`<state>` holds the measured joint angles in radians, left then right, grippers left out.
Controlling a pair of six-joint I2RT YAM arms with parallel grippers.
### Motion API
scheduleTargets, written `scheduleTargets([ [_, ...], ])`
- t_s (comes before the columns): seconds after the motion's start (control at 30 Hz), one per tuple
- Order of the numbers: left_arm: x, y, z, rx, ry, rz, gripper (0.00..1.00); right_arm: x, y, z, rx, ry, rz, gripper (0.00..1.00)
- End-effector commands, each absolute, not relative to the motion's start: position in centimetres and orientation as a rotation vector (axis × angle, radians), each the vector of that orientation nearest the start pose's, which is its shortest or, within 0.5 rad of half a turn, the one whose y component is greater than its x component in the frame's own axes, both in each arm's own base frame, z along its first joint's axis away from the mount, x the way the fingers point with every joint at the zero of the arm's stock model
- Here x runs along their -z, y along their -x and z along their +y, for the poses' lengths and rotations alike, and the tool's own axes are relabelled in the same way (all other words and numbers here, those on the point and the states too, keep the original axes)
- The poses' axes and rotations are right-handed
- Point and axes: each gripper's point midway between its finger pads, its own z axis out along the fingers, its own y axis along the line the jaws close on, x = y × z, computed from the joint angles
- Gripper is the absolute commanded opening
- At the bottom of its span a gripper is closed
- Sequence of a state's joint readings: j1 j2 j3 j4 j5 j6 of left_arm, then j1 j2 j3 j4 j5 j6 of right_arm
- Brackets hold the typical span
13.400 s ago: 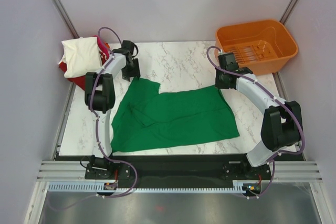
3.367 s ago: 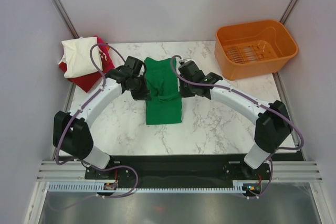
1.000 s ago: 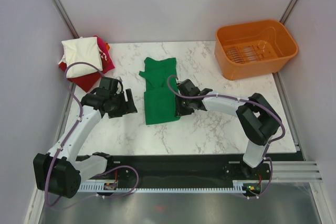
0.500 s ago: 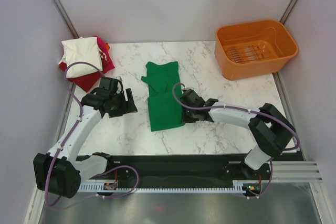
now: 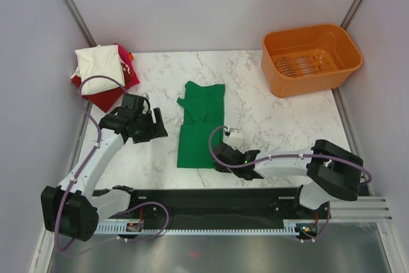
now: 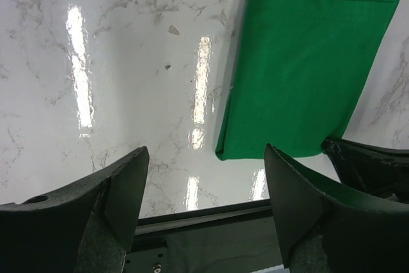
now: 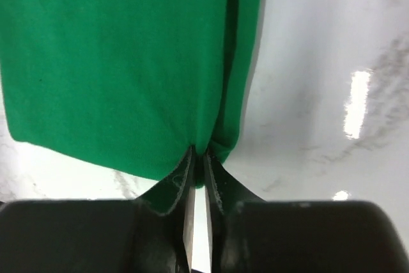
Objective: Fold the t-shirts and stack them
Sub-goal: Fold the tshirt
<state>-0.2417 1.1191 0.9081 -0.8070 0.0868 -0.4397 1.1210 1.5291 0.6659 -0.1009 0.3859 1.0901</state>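
You'll find an orange plastic basket [image 5: 301,85] at 2 o'clock in the overhead view, on the far right corner of the white marble tabletop [image 5: 268,126], its right end reaching past the table's edge. Grey panels [image 5: 211,4] close in 9, 12 and 3 o'clock. A slotted white cable duct [image 5: 211,227] runs along 6 o'clock.

One green t-shirt [image 5: 200,126], one cream-white folded shirt [image 5: 97,68], one red folded shirt [image 5: 101,99], one orange basket [image 5: 300,85].
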Motion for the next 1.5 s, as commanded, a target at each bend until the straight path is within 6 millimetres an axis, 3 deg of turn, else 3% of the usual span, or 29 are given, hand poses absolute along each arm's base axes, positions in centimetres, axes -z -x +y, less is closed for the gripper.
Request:
scheduleTargets([
  [0.0,-13.1,-23.3,-10.5,0.447,0.212,2.609,0.8,3.3,-13.7,26.9,-0.326,-0.111,2.667,0.2],
  [0.03,-13.1,-22.9,-10.9,0.478,0.219,2.614,0.8,3.2,-13.5,26.9,-0.33,-0.099,2.665,0.27],
  [0.1,-13.1,-22.1,-11.6,0.535,0.245,2.618,0.79,2.3,-13.6,26.6,-0.34,-0.091,2.648,0.55],
  [0.3,-13.5,-20.1,-13.0,0.59,0.245,2.607,0.79,-1.5,-14.1,25.2,-0.345,-0.069,2.579,0.56],
  [0.47,-12.5,-18.8,-13.7,0.546,0.307,2.65,0.79,-3.9,-14.3,24.5,-0.368,-0.054,2.531,0.57],
  [0.57,-11.0,-17.9,-14.1,0.514,0.333,2.689,0.78,-5.2,-14.6,24.3,-0.381,-0.046,2.503,0.57],
  [0.73,-9.6,-16.7,-14.7,0.498,0.315,2.702,0.77,-4.6,-14.9,23.0,-0.323,-0.036,2.477,0.56],
  [0.9,-9.6,-16.3,-15.0,0.508,0.298,2.698,0.77,-4.1,-15.6,24.6,-0.333,0.027,2.466,0.56],
  [1.07,-9.4,-15.9,-15.3,0.519,0.294,2.702,0.77,-2.3,-15.8,25.5,-0.329,0.039,2.485,0.54],
  [1.17,-9.0,-15.3,-15.4,0.519,0.299,2.715,0.77,-1.1,-15.6,25.2,-0.316,0.036,2.512,0.48],
  [1.37,-8.1,-14.5,-15.6,0.524,0.315,2.73,0.75,-0.7,-15.2,24.7,-0.348,0.023,2.514,0.4],
  [1.47,-7.5,-14.1,-15.8,0.529,0.325,2.738,0.74,-0.5,-15.2,24.6,-0.356,0.023,2.514,0.22],
])
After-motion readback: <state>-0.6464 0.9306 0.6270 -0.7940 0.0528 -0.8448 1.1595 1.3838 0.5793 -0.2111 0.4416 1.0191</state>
